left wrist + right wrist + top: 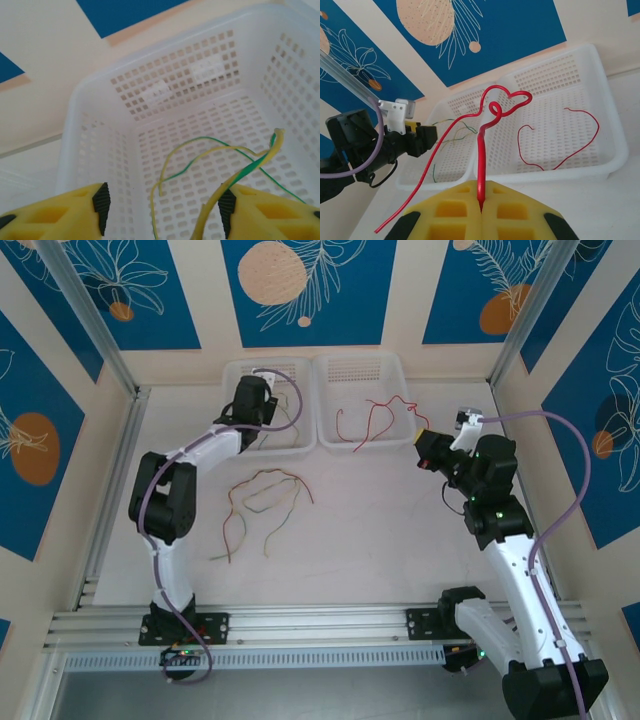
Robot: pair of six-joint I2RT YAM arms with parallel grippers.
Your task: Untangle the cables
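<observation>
Right pincer (481,207) clamped on red cable (481,165), left pincer (162,207) parted, fingers cropped, over yellow-green cable (220,152).

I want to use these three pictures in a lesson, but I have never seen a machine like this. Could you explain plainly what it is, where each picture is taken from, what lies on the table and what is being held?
These are two robot arms bolted to the near edge of a table. One picture looks down from above; the other two come from cameras on each wrist, so the yellow fingers at the bottom are the robot's own.

At the far side stand two white baskets, the left basket and the right basket. On the table between the arms lies a loose tangle of red and yellow-green cables.

The left gripper is open over the left basket, where a yellow-green cable lies between its fingers, not pinched. The right gripper is shut on a red cable; another red cable lies in the right basket.
</observation>
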